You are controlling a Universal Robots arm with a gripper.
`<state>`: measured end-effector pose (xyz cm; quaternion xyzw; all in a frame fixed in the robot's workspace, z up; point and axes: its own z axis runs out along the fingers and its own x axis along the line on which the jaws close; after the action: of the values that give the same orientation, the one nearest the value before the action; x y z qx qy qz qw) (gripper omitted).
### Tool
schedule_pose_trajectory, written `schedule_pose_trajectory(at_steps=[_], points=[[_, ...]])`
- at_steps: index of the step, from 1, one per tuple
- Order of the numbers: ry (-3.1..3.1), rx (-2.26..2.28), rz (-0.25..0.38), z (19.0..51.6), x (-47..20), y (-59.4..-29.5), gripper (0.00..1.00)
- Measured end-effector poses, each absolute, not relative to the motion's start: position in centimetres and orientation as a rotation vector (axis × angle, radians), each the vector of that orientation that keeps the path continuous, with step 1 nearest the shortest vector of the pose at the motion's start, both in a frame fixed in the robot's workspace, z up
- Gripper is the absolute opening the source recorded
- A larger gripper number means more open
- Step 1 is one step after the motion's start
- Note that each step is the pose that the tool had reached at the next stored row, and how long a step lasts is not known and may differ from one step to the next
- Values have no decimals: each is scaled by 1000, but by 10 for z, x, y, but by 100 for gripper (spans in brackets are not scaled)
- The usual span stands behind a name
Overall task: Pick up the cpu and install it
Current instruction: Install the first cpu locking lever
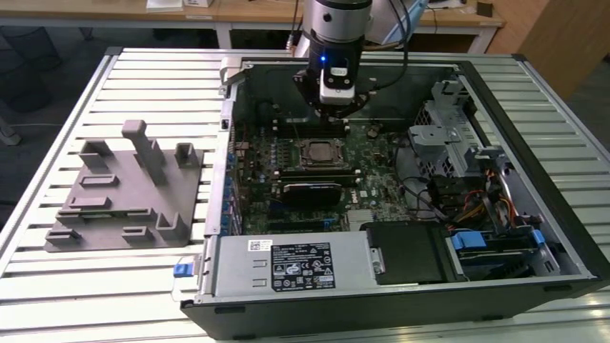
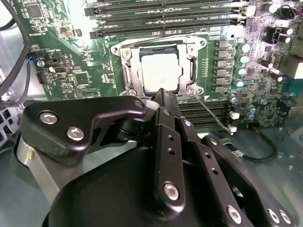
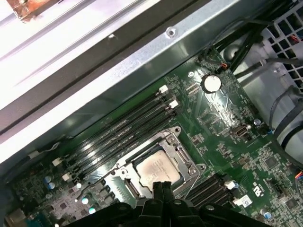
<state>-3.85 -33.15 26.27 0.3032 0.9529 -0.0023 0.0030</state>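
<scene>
Second wrist view: end effector (image 2: 163, 93) closed, empty, just above seated cpu (image 2: 160, 71).

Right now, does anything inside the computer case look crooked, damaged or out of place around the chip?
Nothing stands out. The chip lies flat and square inside its socket frame on the green board, and the gripper hangs over one edge of it.

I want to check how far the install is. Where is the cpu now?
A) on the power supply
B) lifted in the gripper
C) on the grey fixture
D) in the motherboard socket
D: in the second wrist view the cpu lies flat inside the socket frame, the gripper near its edge.
</scene>
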Motion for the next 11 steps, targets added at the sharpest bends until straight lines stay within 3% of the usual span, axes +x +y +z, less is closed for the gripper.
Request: schedule_pose_trajectory(at_steps=[11], points=[[3046,750,-7,260,-39,-331,11]])
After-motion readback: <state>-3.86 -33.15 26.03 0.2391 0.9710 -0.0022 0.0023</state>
